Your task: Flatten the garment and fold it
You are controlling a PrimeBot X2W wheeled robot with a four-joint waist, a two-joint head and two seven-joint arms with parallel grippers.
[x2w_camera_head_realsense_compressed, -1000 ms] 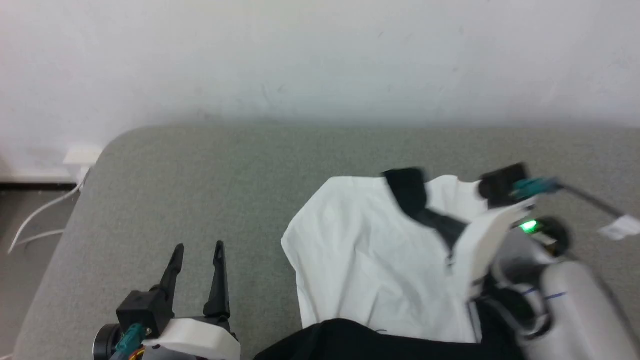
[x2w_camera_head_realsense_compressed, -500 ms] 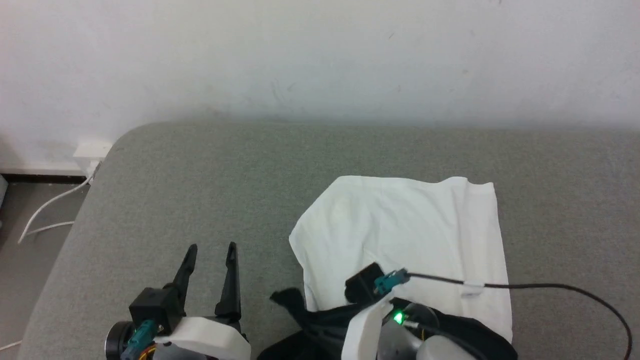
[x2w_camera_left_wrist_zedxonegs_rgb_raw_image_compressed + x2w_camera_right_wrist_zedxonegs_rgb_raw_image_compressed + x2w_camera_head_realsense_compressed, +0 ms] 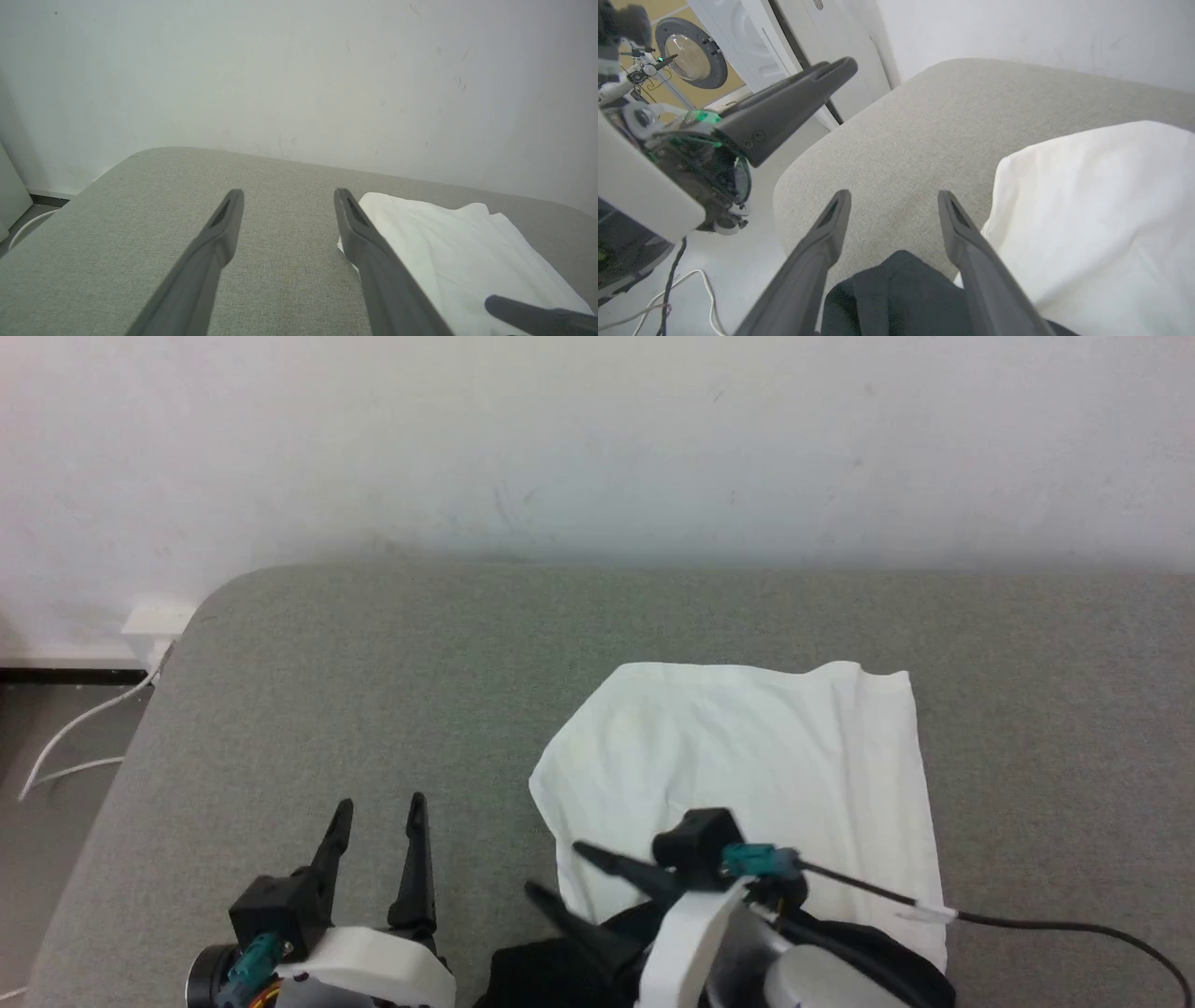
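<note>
Your right gripper [image 3: 555,868], jaws just sprung apart, has dropped the black sleeve [image 3: 887,289] at the near edge of the T-shirt [image 3: 747,756]. That fold looks done. Left gripper [image 3: 378,807] gapes idle.

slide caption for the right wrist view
Right gripper, jaws open, over the black edge of a white shirt on a grey surface

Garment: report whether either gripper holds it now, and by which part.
Nothing is held. The right gripper stands open above the black part of the garment; the left gripper is open over the grey surface.
</note>
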